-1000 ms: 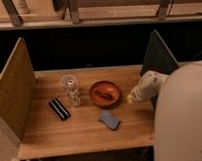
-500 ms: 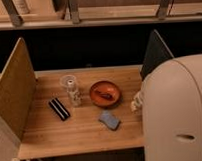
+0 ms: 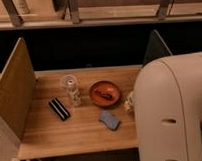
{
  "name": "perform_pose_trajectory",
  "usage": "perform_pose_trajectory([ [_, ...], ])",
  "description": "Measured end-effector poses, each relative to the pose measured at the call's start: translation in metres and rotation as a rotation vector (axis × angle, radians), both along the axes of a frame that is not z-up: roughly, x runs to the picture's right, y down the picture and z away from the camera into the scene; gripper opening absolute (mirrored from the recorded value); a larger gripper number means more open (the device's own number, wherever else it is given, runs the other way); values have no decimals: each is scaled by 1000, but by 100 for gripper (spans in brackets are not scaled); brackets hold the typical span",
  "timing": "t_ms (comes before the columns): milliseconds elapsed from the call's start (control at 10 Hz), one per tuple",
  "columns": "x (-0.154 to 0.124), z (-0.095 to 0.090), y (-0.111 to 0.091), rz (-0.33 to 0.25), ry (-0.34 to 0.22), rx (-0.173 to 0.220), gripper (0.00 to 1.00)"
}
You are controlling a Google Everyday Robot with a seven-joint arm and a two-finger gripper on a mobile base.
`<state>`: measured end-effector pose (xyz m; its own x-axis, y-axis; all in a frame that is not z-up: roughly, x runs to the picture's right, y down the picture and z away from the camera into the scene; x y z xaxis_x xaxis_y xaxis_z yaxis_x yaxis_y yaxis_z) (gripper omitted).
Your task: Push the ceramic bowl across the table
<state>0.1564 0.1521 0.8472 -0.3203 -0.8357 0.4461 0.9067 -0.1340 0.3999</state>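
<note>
**Gripper beside the bowl, mostly hidden by the arm**

The ceramic bowl [image 3: 105, 93] sits upright on the table [image 3: 71, 135], a little right of the middle of the wooden top. It is orange-red and glossy, with a darker patch inside.

Just right of the bowl, the gripper [image 3: 129, 101] shows only as a small pale piece a little above the tabletop. It peeks out from behind the large cream housing of the robot arm [image 3: 170, 112], which covers everything further right of the bowl. Whether the gripper is open or closed cannot be told, nor whether it touches the bowl's rim.

Left of the bowl stands a clear glass cup [image 3: 69, 82]. A smaller clear object [image 3: 75, 99] is just in front of the cup; what it is cannot be made out. Further left of the bowl and nearer the front edge lies a flat black bar [image 3: 59, 108] with a pale stripe, set at an angle. In front of the bowl, slightly right, lies the blue sponge [image 3: 110, 120], apart from it.

An upright panel [image 3: 15, 93] stands well left of the bowl, and a darker panel [image 3: 154, 47] rises behind it to the right.
</note>
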Motion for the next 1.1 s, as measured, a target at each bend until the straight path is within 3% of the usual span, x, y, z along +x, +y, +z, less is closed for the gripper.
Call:
perform_pose_trajectory([
  [800,-23,51,-19,-65,-98,48,5],
  [1100,-40,61,-38,-123,-162,139,5],
])
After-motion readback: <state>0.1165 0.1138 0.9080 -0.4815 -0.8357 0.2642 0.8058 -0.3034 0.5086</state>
